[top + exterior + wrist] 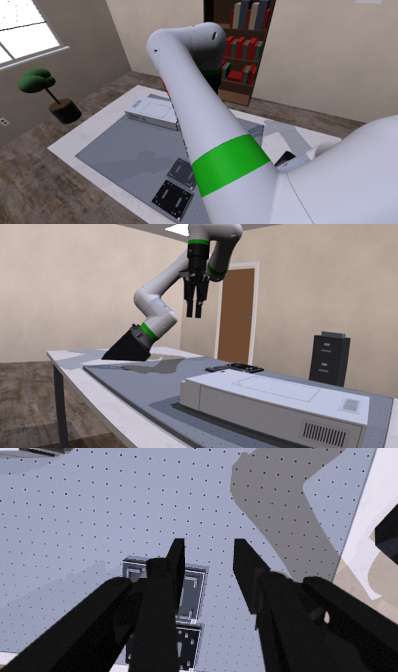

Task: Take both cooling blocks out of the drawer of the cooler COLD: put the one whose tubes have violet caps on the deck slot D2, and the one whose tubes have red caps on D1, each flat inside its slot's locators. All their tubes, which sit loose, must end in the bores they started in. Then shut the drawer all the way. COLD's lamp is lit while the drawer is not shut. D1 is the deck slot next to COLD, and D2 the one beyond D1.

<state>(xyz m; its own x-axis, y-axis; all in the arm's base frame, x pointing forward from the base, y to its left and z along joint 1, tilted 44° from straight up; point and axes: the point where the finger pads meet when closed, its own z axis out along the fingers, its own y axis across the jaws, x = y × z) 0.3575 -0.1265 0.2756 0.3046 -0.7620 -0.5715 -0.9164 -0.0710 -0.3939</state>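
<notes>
The cooler COLD (pixel 152 112) (pixel 273 398) is a long white box on the grey deck (pixel 130 149) (pixel 149 379). Its drawer sits flush with the body, and no cooling blocks or tubes show in any view. Two flat deck slots lie side by side. The grey one (pixel 181 169) (pixel 192 593) is nearer the cooler, and the black one (pixel 171 199) (pixel 190 643) lies beyond it. Both are bare. My gripper (pixel 194 315) (pixel 209 554) hangs high above the deck, pointing down, roughly over the slots. Its fingers stand a little apart with nothing between them. In the top view my arm hides it.
My arm's black base (pixel 125 350) stands at the far end of the table. The white table rim (pixel 102 398) runs around the deck. A bookcase (pixel 245 46), a potted plant (pixel 46 90), a door (pixel 236 317) and a filing cabinet (pixel 329 358) stand off the table.
</notes>
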